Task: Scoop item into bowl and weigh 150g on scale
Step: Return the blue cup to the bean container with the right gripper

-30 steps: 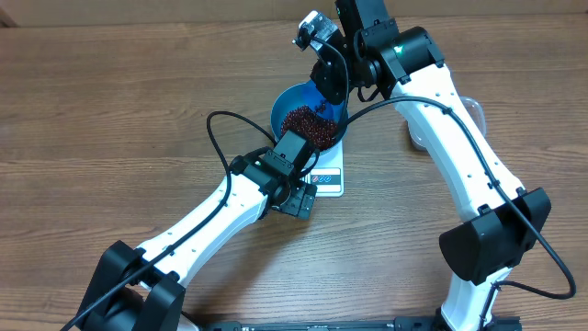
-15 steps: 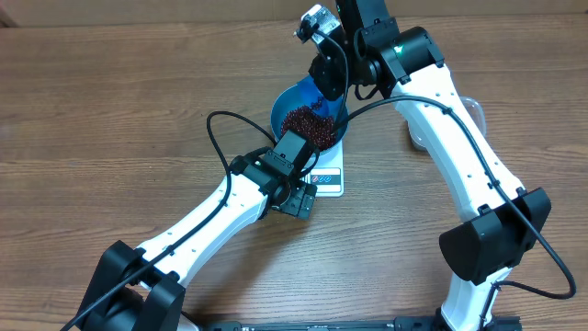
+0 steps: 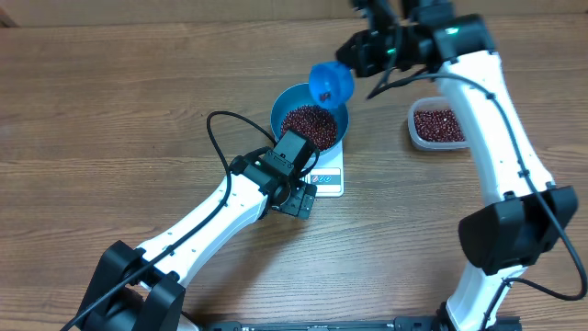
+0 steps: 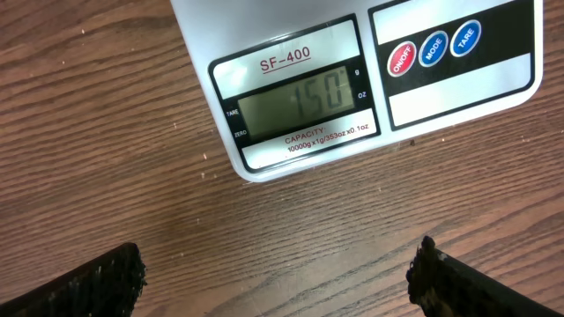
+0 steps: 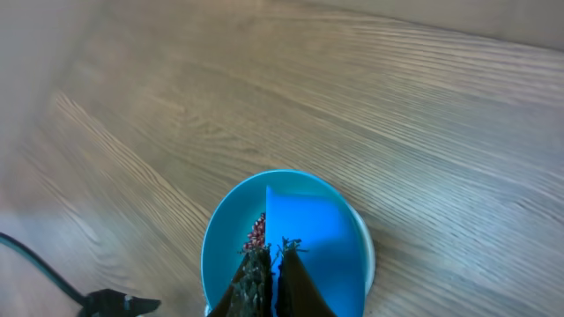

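since the scale reads target, you're nearly done: right claw pinches the scoop, left claw spread.

Left hand gapes wide open; right hand is clamped tight.

The right gripper has swung up and to the right from over the round bright blue bowl. The small blue handled plastic scoop it grips now hangs above the bowl's far-right rim. Right of the bowl, the clear rounded plastic tub of red-brown beans is now uncovered.
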Available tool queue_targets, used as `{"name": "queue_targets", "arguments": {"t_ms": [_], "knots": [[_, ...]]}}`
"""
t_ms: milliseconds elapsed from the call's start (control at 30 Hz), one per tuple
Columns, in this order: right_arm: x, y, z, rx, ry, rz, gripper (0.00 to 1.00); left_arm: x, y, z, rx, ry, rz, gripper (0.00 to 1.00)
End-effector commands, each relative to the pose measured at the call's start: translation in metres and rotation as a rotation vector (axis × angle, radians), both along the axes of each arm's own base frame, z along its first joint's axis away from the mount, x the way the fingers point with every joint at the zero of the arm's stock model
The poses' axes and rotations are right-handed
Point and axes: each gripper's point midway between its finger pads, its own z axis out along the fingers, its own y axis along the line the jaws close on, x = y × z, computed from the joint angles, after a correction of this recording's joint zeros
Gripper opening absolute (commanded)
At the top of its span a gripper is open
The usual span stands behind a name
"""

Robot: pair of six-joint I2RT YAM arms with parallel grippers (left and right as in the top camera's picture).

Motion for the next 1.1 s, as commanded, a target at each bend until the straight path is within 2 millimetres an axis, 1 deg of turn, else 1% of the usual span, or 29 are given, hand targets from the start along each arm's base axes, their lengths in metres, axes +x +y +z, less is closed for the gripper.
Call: {"name": "queue_targets", "arguments": {"t_ms": [0,100,167,267,367,400,433,500,600,733,900,967,1067], "knots": [[-0.007,-0.023,0.044,0.124,-0.021,-0.025,0.04,0.001,0.007,-0.003,0.021,-0.001,-0.004,0.99],[-0.005,-0.049,0.039,0.119,0.013,-0.083,0.04,0.001,0.007,-0.003,0.021,-0.001,-0.004,1.0],[-0.005,-0.07,0.034,0.11,0.042,-0.132,0.04,0.001,0.007,-0.003,0.021,-0.001,-0.004,1.0],[-0.003,-0.108,0.022,0.058,0.084,-0.236,0.04,0.001,0.007,-0.003,0.021,-0.001,-0.004,0.99],[-0.006,-0.146,0.008,-0.016,0.134,-0.346,0.04,0.001,0.007,-0.003,0.021,-0.001,-0.004,1.0],[-0.007,-0.155,0.005,-0.037,0.143,-0.37,0.04,0.001,0.007,-0.003,0.021,-0.001,-0.005,1.0],[-0.009,-0.167,0.0,-0.071,0.159,-0.408,0.04,0.001,0.007,-0.003,0.021,-0.001,-0.005,1.0],[-0.012,-0.187,-0.008,-0.129,0.181,-0.465,0.04,0.001,0.007,-0.003,0.021,-0.001,-0.004,0.99],[-0.018,-0.21,-0.019,-0.195,0.22,-0.527,0.04,0.001,0.007,-0.003,0.021,-0.001,-0.004,0.99],[-0.019,-0.218,-0.028,-0.211,0.248,-0.546,0.04,0.001,0.007,-0.003,0.021,-0.001,-0.004,1.0],[-0.013,-0.244,-0.043,-0.333,0.227,-0.623,0.04,0.001,0.007,-0.003,0.021,0.0,-0.005,1.0],[-0.012,-0.245,-0.052,-0.339,0.232,-0.625,0.04,0.001,0.007,-0.003,0.021,0.0,-0.004,1.0],[-0.015,-0.244,-0.07,-0.343,0.268,-0.617,0.04,0.001,0.007,-0.003,0.021,-0.001,-0.004,0.99]]}}
